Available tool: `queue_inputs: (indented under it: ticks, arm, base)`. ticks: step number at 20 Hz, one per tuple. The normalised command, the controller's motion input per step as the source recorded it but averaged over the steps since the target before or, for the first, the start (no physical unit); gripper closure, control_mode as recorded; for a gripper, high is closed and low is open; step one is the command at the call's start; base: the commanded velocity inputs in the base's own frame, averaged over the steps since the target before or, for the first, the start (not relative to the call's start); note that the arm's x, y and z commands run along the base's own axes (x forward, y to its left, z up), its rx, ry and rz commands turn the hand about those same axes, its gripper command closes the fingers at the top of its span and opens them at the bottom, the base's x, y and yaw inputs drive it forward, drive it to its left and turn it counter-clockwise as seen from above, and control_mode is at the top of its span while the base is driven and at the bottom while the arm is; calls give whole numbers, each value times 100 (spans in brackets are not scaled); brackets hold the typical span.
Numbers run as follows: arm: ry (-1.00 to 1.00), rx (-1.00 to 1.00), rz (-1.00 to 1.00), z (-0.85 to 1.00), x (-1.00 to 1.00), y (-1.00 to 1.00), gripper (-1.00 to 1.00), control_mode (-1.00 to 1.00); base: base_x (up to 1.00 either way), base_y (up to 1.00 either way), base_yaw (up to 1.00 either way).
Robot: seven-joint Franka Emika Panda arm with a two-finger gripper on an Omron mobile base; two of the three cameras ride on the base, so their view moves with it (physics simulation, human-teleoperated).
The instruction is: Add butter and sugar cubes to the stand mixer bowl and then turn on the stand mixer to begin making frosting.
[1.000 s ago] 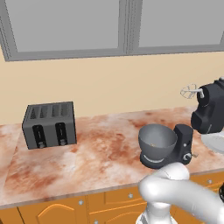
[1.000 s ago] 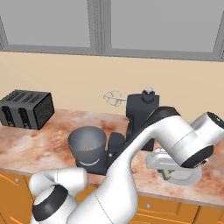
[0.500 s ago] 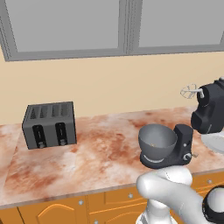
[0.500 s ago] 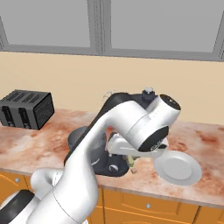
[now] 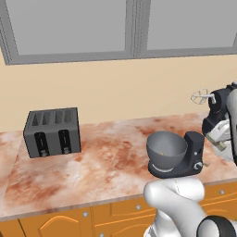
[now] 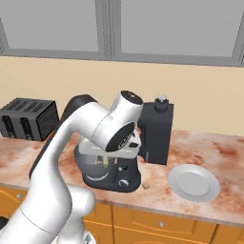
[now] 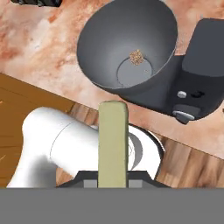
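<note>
Butter (image 7: 113, 144) apparently clamped in gripper (image 7: 113, 181), beside and above stand mixer bowl (image 7: 127, 46).

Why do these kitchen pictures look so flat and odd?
Left base view: even, soft light, only faint shading under the toaster. Right base view: the arm blocks much of the stand mixer. Hand view: the butter looms large, close to the lens.
</note>
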Motion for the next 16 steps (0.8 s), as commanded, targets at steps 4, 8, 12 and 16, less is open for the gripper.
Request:
queue_inputs:
  ticks: [4, 8, 12, 16]
  arm:
    - [0, -7, -3, 0, 49, 90, 100, -100]
    - [0, -9, -3, 0, 51, 76, 100, -100]
    - [1, -11, -4, -11, 54, 55, 100, -100]
    - [6, -12, -6, -34, 51, 20, 100, -100]
  base:
    - [0, 0, 0]
    - [0, 0, 0]
    - [0, 0, 0]
    - [0, 0, 0]
